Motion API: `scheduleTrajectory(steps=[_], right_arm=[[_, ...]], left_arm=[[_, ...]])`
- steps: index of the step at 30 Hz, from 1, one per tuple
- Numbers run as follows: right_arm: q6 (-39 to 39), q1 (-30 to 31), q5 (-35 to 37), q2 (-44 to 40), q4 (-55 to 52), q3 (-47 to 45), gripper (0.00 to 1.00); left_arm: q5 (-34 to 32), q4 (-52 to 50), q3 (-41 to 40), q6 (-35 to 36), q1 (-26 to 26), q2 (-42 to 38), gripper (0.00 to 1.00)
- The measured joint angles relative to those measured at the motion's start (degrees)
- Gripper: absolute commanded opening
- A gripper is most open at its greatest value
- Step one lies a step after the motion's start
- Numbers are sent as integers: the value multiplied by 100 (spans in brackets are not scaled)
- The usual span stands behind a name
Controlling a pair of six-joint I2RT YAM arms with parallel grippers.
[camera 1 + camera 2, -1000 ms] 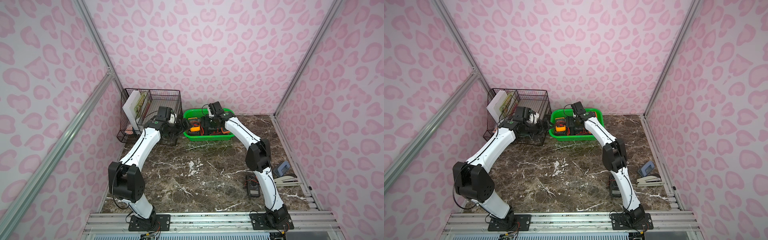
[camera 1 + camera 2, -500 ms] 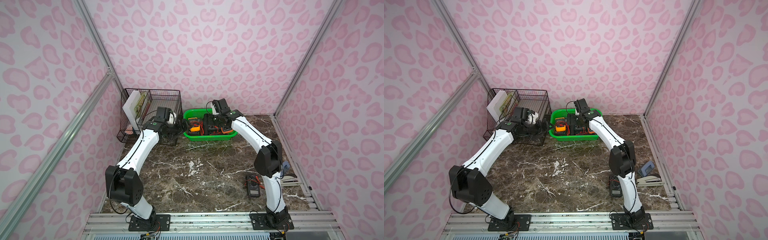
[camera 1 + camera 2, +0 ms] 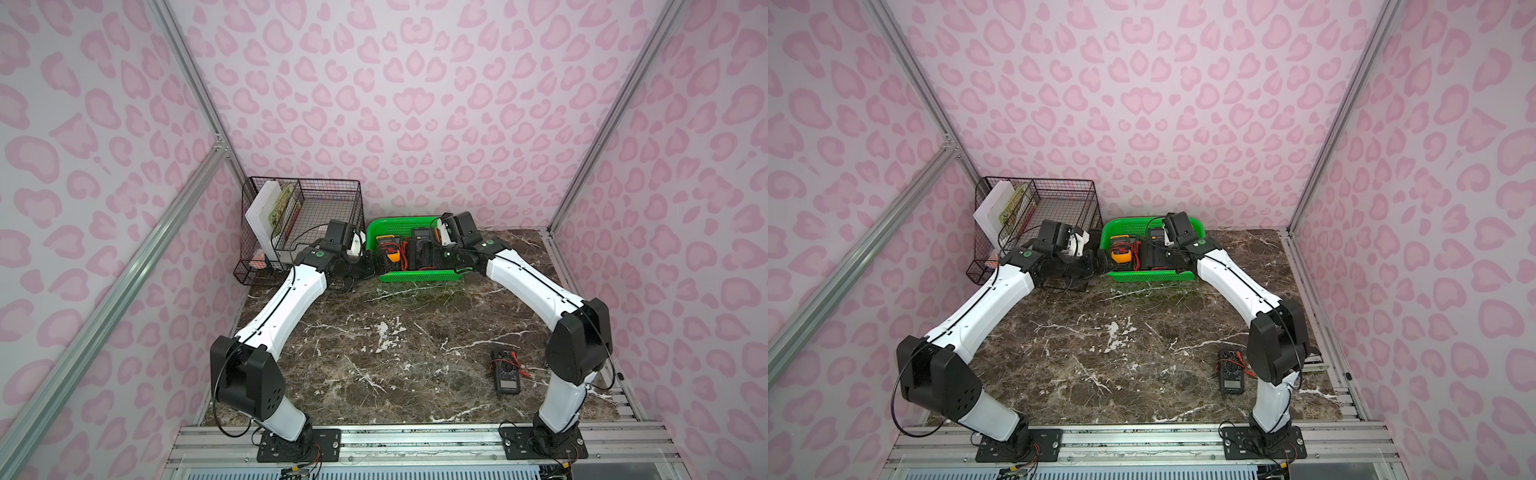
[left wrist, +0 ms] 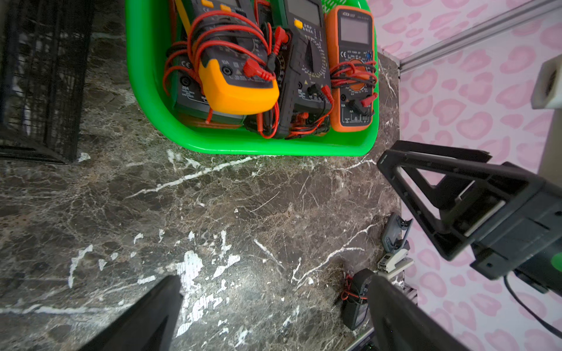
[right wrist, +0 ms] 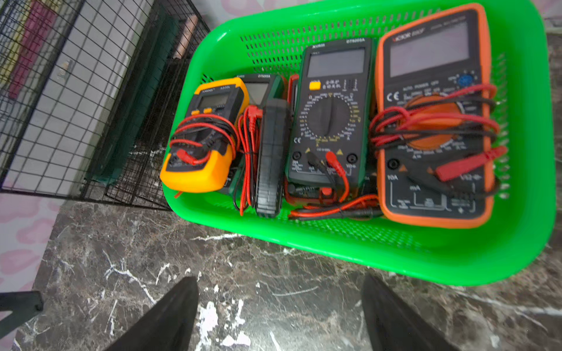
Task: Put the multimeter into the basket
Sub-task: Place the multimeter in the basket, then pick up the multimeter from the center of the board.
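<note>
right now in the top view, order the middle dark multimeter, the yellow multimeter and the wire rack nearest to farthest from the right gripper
1. middle dark multimeter, in the basket beside the right gripper
2. yellow multimeter, basket's left end
3. wire rack, left of the basket, farthest

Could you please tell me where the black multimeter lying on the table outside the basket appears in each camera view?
Both top views: the black multimeter lies near the front right corner of the table.
Left wrist: on the marble near the table's edge, well away from the green basket.
Right wrist: not in it.
Shared landmark: the green basket, visible in all four views.
</note>
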Motion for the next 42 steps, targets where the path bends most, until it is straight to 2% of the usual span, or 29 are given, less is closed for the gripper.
scheduleTrajectory(steps=[10,17,29,42], right_arm=[[299,-44,223,-1106,221,-1676,90],[446,-240,295,-1921,249,-2776,91],[562,-702,492,-3134,-210,-3987,96],[1182,-1139,691,-4669,-859,-5298,98]], left_arm=[[-297,-262,-413,474,-295,-286,99],[-450,-262,-664,533,-612,-310,99],[-557,-81,-599,601,-1309,105,99],[-487,170,-568,601,-1620,413,99]])
